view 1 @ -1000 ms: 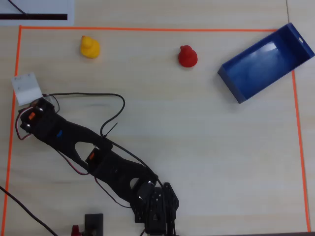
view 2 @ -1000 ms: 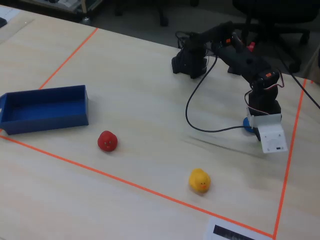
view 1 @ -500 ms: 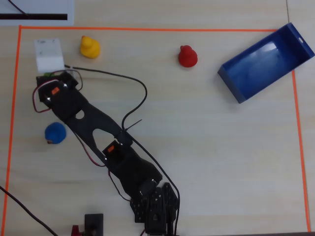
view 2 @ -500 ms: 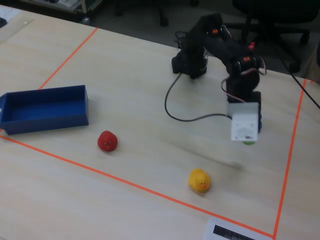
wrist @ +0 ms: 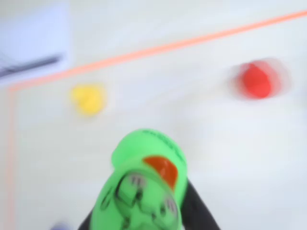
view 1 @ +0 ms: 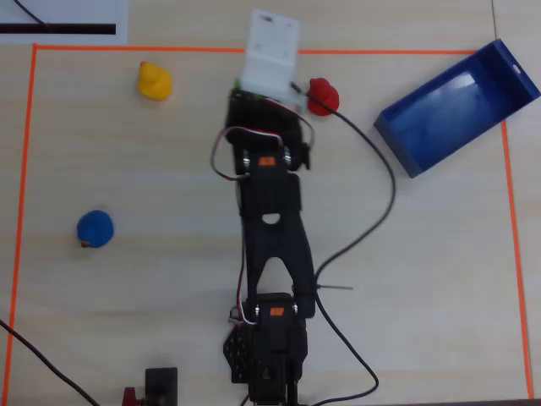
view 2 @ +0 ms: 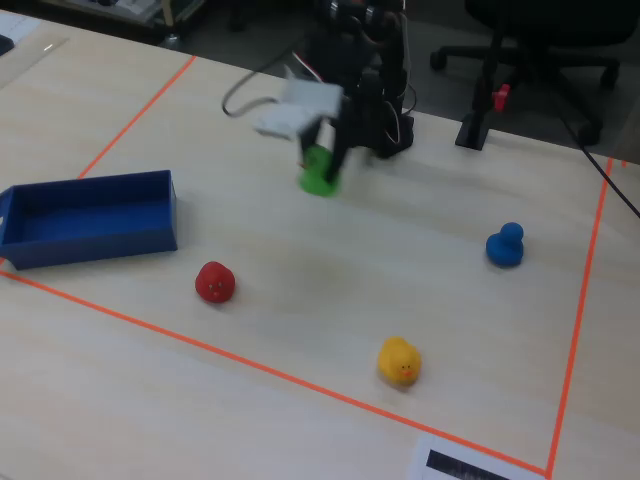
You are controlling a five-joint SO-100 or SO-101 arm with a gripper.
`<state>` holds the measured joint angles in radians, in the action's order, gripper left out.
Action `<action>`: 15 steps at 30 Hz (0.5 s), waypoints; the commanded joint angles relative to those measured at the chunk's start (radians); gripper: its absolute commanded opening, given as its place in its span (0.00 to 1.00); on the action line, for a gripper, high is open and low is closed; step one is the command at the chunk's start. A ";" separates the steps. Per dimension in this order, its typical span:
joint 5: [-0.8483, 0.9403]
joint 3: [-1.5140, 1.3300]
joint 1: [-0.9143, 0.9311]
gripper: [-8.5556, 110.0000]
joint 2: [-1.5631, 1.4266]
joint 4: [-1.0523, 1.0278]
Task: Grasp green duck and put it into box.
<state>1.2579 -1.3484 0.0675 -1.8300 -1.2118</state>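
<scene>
- Green duck (view 2: 320, 175) hangs in the air off the table, gripped at the end of the black arm (view 1: 272, 203); the fixed view shows it clear of the wood, between the arm's base and the box.
- Seen from the wrist, the green duck (wrist: 144, 184) fills the lower middle of the picture, its red-orange beak facing the lens, with dark fingers (wrist: 196, 211) pressed against its sides.
- The gripper (view 2: 325, 165) is closed around the duck, its jaws only as far apart as the toy's body is wide.
- From overhead the duck is almost wholly hidden under the white plate on the wrist (view 1: 272, 49); only a sliver of green peeks out at the plate's left edge.
- The blue box (view 2: 90, 220) sits open-topped on the table, well apart from the duck, on the left in the fixed view and at upper right from overhead, where its far corner crosses the orange tape line (view 1: 254, 51).
- A red duck (view 2: 214, 283) rests on the table near the box; from overhead it lies just beside the wrist plate, to its right.
- A yellow duck (view 2: 399, 361) stands near the tape at the front of the fixed view.
- A blue duck (view 2: 505, 246) sits well off to the right in that view.
- The wrist picture is blurred, so the red and yellow ducks show only as soft blobs.
</scene>
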 commanded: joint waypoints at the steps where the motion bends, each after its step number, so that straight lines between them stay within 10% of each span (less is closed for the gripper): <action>1: 0.086 -0.023 0.324 0.07 -0.118 0.055; 15: 0.049 0.364 0.583 0.07 0.325 0.192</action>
<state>1.3192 -1.1766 0.6565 -1.6291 -1.0600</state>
